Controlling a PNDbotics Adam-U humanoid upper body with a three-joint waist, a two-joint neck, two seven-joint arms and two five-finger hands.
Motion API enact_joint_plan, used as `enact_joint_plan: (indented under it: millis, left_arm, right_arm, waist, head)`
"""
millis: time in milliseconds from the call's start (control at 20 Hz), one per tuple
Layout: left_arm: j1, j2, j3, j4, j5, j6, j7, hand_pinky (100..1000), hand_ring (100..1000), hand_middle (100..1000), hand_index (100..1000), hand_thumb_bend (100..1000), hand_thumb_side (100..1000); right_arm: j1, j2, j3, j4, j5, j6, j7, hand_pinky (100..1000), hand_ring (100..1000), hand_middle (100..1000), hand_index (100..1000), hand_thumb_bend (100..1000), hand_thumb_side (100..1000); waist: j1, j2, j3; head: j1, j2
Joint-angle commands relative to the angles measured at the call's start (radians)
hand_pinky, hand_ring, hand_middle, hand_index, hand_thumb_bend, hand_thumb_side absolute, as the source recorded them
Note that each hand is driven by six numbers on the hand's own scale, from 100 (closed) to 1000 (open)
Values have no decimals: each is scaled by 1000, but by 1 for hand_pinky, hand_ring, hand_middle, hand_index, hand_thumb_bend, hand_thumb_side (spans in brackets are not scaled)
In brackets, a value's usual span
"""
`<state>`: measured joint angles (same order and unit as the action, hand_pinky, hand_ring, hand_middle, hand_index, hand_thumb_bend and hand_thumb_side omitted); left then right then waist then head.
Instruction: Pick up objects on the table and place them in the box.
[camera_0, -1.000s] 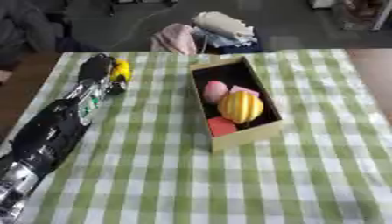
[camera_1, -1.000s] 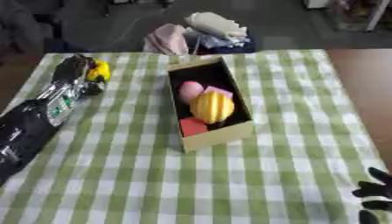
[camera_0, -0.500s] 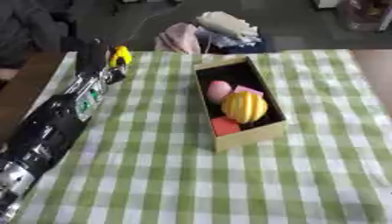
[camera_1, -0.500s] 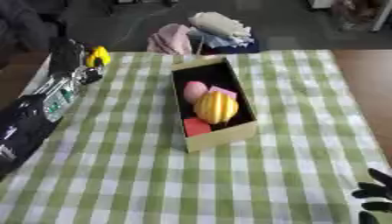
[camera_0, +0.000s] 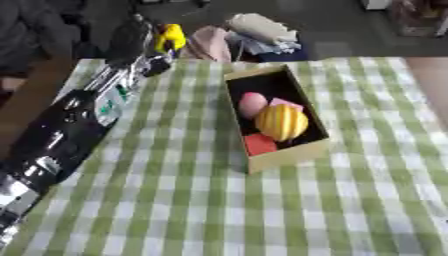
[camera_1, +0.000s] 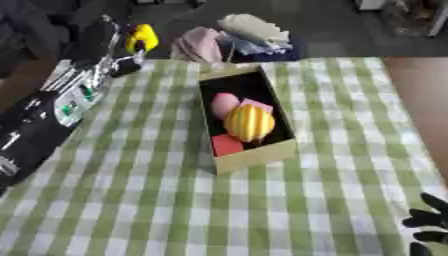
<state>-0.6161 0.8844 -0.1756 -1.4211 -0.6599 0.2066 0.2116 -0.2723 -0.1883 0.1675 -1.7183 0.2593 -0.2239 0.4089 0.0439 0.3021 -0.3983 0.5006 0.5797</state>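
- Your left hand (camera_0: 136, 37) now sits at the table's far left corner, higher and further back than a second ago, when it lay low over the cloth (camera_0: 201, 200).
- It carries a yellow object (camera_0: 171, 36), fingers curled round it as far as the blur lets you judge. The object is clear of the cloth, up beside the hand's far end.
- The box (camera_0: 289, 156) has not moved: centre of the table, open top, long axis running away from you.
- Inside it: a pink item (camera_0: 252, 103), a yellow ribbed item (camera_0: 282, 122), a red block (camera_0: 260, 144). The yellow one reaches about level with the rim; the others lie lower.
- Your right hand (camera_1: 429, 220) idles at the lower right corner of the right eye view, fingers spread, holding nothing.
- Reading: the lift looks done, so the pick is likely complete and the carry is next. The object is well apart from the box, to its left and behind it.
- No other loose object shows on the cloth; this may be the last piece.
- Watch: the free room in the box is at its far end.
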Motion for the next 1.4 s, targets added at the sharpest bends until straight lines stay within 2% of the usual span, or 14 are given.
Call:
enact_joint_plan:
  millis: [50, 300, 550, 650, 700, 850, 900, 950, 1000, 1100, 1150, 1300, 1400]
  left_arm:
    - [-7, 9, -27, -157, -24, -7, -127, 579, 386, 376, 493, 100, 180]
    - [-8, -21, -84, -239, -90, -28, -279, 604, 442, 436, 540, 100, 184]
    - [-3, -54, -112, -205, -135, -46, -359, 625, 492, 500, 607, 100, 201]
    - [0, -67, -119, -182, -152, -55, -378, 639, 533, 553, 658, 117, 206]
    - [0, -71, -121, -173, -161, -60, -385, 661, 586, 619, 716, 174, 209]
    - [0, -78, -119, -163, -185, -67, -384, 709, 680, 738, 813, 245, 214]
    - [1, -78, -115, -165, -191, -66, -379, 739, 729, 790, 864, 274, 212]
    - [1, -78, -108, -170, -193, -62, -371, 749, 743, 805, 875, 278, 234]
    - [3, -77, -101, -179, -193, -58, -362, 765, 765, 831, 893, 263, 340]
    - [10, -70, -79, -213, -178, -49, -341, 783, 790, 862, 912, 236, 442]
    - [16, -63, -63, -241, -162, -43, -330, 788, 796, 870, 917, 218, 464]
    - [50, -38, -1, -337, -84, -14, -290, 787, 797, 870, 918, 110, 450]
    - [87, -20, 47, -414, -7, 13, -249, 771, 766, 825, 893, 100, 391]
  right_arm:
    - [-8, -6, 0, -8, -2, -3, 5, 735, 891, 694, 986, 100, 470]
    - [-8, -4, 2, -7, -3, -4, 8, 735, 891, 694, 986, 100, 470]
    - [-8, -2, 2, -6, -3, -5, 10, 735, 891, 694, 986, 100, 470]
    - [-8, -2, 3, -6, -3, -5, 10, 735, 891, 694, 986, 100, 470]
    - [-8, -1, 2, -6, -4, -5, 10, 734, 891, 694, 986, 100, 470]
    - [-7, -1, 2, -5, -4, -5, 10, 734, 891, 694, 985, 100, 470]
    - [-7, -1, 2, -5, -4, -5, 10, 734, 891, 694, 985, 100, 470]
    - [-7, -1, 2, -6, -4, -5, 10, 734, 891, 694, 985, 100, 470]
    - [-7, -1, 1, -6, -4, -5, 9, 734, 891, 694, 985, 100, 470]
    - [-6, -1, 0, -6, -3, -5, 9, 734, 891, 694, 985, 100, 470]
    - [-5, -1, -1, -6, -3, -5, 8, 734, 891, 694, 985, 100, 470]
    - [-4, -3, -5, -7, -1, -4, 4, 733, 890, 693, 985, 100, 470]
    - [-5, -4, -9, -7, 2, -4, 1, 733, 890, 693, 986, 100, 470]
  waist:
    - [-9, -30, 0]
    - [-13, -34, -1]
    - [-15, -37, 2]
    - [-16, -37, 3]
    - [-16, -37, 3]
    - [-17, -37, 5]
    - [-17, -37, 5]
    - [-17, -37, 6]
    - [-17, -37, 8]
    - [-17, -37, 12]
    - [-16, -37, 15]
    - [-15, -38, 28]
    - [-13, -40, 39]
  head:
    - [-11, -12]
    - [-20, -12]
    - [-29, -18]
    - [-34, -20]
    - [-35, -20]
    - [-38, -19]
    - [-40, -19]
    - [-41, -18]
    - [-43, -18]
    - [-47, -19]
    - [-51, -19]
    - [-64, -19]
    - [-72, -20]
